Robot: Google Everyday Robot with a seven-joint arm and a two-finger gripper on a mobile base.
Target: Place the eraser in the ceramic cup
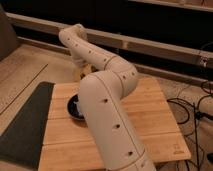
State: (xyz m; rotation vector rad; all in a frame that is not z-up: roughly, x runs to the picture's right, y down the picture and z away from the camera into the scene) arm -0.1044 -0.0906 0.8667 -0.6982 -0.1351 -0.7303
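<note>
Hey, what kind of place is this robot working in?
Likely a lab or test room, not a home: a bare wooden table, loose cables on the floor, a dark mat. The gripper is hidden behind the arm, near the ceramic cup.

High view behind arm (107, 100), gripper hidden.

Cream arm (107, 107), black bowl (75, 114), yellowish-cream ceramic cup (80, 75), light wooden table (155, 125); gripper hidden behind arm.

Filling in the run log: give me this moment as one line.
arm: reaching over far table edge | gripper: hidden behind arm | ceramic cup: mostly hidden | black bowl: on wooden table | eraser: unseen
</note>
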